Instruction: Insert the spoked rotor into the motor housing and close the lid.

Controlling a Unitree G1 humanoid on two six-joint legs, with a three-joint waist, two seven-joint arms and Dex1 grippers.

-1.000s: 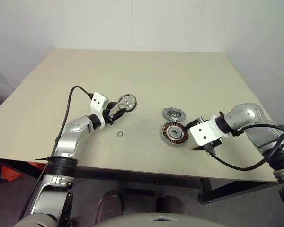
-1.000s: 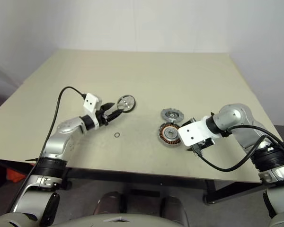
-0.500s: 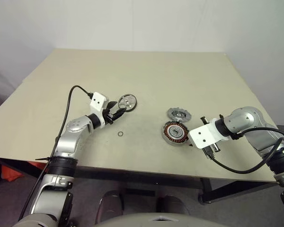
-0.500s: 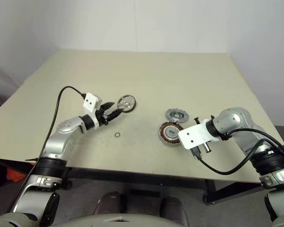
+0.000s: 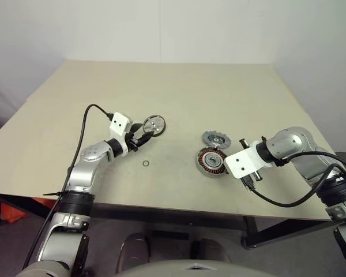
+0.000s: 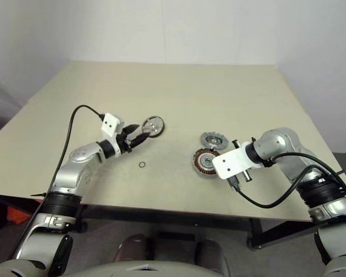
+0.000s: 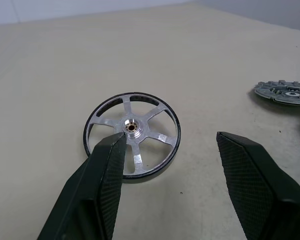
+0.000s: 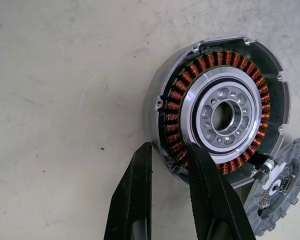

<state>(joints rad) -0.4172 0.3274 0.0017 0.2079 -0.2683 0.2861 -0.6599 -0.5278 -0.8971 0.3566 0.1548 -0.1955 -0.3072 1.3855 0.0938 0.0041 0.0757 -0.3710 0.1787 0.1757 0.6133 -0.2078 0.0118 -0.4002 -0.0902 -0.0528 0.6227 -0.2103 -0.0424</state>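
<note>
Your motor housing [image 8: 222,107] lies flat near the table's [image 5: 179,92] right front, its open face with the copper windings up and its axis vertical. The right gripper [image 8: 167,165] pinches its near rim, one finger outside, one on the windings. The grey lid [image 5: 215,138] touches it behind. The spoked rotor [image 7: 132,133] lies flat too, hub up, well to the left, with the left gripper [image 7: 170,145] spread before it, untouched. You're repositioning the housing — next, shift and turn it to the right while the left gripper waits.
</note>
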